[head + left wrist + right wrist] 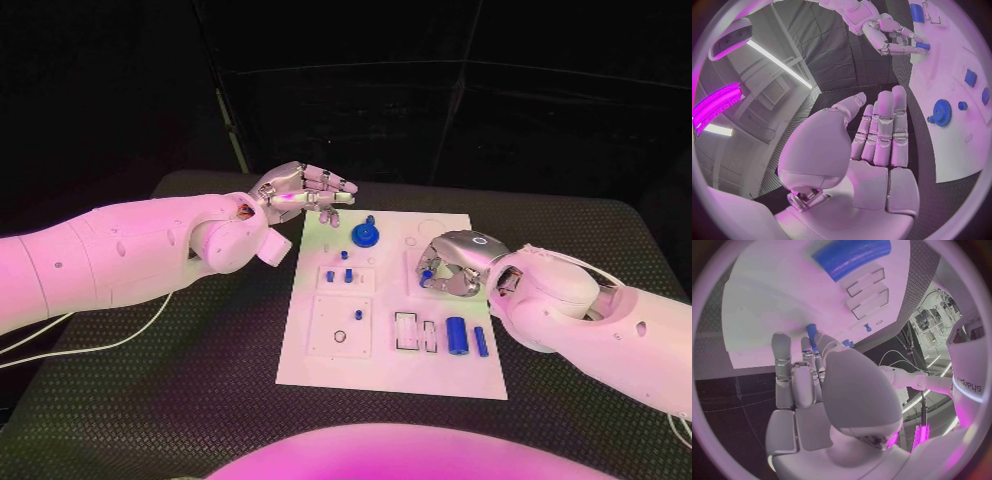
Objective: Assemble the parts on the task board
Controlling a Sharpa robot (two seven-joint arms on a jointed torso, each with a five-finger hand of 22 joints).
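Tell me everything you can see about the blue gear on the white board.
The blue gear is a small toothed wheel, plastic by its look, lying flat near the far edge of the task board. A short blue stub sticks out from its rim. It sits between the two robot hands, and neither touches it. The left wrist view shows its teeth and central hub.

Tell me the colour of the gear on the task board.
The gear is blue, clearest in the left wrist view.

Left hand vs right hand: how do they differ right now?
The left hand is off the task board, past its far left corner, palm sideways; the right hand is over the board's right side. The left hand holds nothing, fingers apart and loosely curled; the right hand pinches a small blue part at its fingertips. Both are silver hands on white arms.
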